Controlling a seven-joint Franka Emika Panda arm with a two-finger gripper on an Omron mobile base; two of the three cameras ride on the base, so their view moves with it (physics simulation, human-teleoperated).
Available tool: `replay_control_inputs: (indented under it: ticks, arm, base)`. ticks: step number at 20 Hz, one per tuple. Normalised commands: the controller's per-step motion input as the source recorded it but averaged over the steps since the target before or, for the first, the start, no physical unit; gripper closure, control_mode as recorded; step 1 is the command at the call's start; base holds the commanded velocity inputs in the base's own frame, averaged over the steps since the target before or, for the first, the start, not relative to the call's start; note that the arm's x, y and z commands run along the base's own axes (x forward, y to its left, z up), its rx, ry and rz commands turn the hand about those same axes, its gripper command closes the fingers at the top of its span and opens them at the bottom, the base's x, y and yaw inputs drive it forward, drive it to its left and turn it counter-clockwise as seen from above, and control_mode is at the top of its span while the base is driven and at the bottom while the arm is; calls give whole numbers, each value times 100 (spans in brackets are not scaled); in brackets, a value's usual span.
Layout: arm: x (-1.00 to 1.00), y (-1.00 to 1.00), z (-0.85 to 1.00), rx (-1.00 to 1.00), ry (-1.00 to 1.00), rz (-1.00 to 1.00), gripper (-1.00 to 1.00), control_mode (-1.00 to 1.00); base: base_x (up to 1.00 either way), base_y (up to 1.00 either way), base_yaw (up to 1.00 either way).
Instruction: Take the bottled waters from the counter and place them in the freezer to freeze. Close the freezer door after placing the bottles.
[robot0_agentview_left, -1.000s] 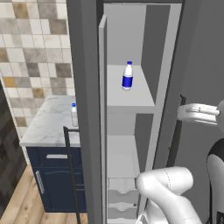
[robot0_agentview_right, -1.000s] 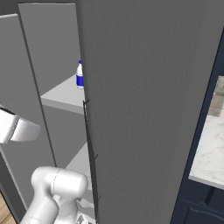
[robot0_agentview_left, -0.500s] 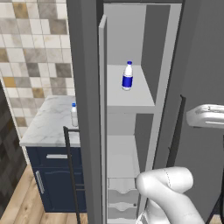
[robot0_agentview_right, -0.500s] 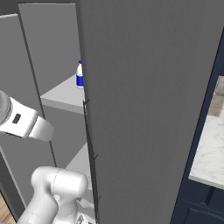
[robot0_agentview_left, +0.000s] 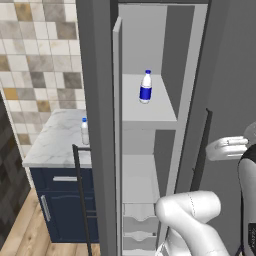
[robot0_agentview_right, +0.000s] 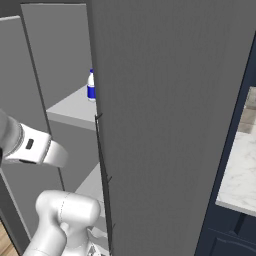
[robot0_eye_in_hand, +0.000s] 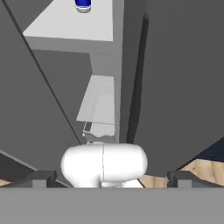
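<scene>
Labelled bottle (robot0_agentview_left: 145, 87) upright on the upper freezer shelf (robot0_agentview_left: 150, 112), near the middle, unmoved over the last second. Plain bottle (robot0_agentview_left: 85, 131) upright on the marble worktop (robot0_agentview_left: 55, 145), near its right edge beside the freezer's outer wall. Only change: hand now lower in the left base view, and swung further into the right base view. Hand (robot0_eye_in_hand: 111, 178) fully spread, holding nothing, fingertips (robot0_eye_in_hand: 43, 178) low and wide apart in the hand view. Freezer door (robot0_agentview_right: 170, 125) swung open, its thin edge and black bar handle (robot0_agentview_left: 201, 150) far left of the wrist. Open room across the shelf around the bottle; white drawers (robot0_agentview_left: 136, 225) below.
</scene>
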Motion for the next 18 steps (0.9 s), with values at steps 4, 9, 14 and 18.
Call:
replay_control_inputs:
  ticks: [4, 9, 14, 18]
  arm:
    - [3, 0, -11, -3, 12, 2, -100, -100]
    - [0, 0, -14, -4, 14, 0, -100, -100]
    - [0, 1, -17, 0, 4, 0, -100, -100]
    - [0, 1, 0, 0, 0, 0, -100, -100]
  base:
    - [0, 0, 0]
    - [0, 0, 0]
    - [0, 0, 0]
    - [0, 0, 0]
